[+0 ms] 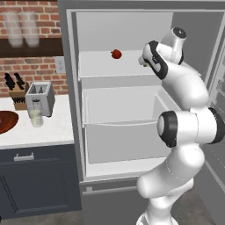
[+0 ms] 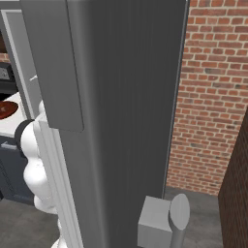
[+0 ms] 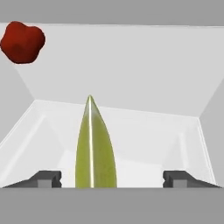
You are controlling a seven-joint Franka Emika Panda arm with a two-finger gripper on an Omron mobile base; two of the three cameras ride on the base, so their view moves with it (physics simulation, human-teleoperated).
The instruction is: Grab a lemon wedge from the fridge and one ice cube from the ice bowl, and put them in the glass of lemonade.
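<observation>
The gripper (image 3: 111, 179) is standing with its dark fingers (image 3: 46, 178) wide apart, the slim yellow-green lemon wedge (image 3: 95, 146) lying between them untouched. Closing off-centre is risking tipping it; the small red fruit (image 3: 22, 41) is sitting far beyond, left.

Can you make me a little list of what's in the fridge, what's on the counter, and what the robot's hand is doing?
fridge: door open, white shelves inside
red fruit: on the upper shelf
lemon wedge: between the fingertips, not yet squeezed
gripper: open, reaching into the fridge
glass of lemonade: on the counter, in front of the toaster
ice bowl: on the counter, left of the glass
knife block: beside the toaster
</observation>
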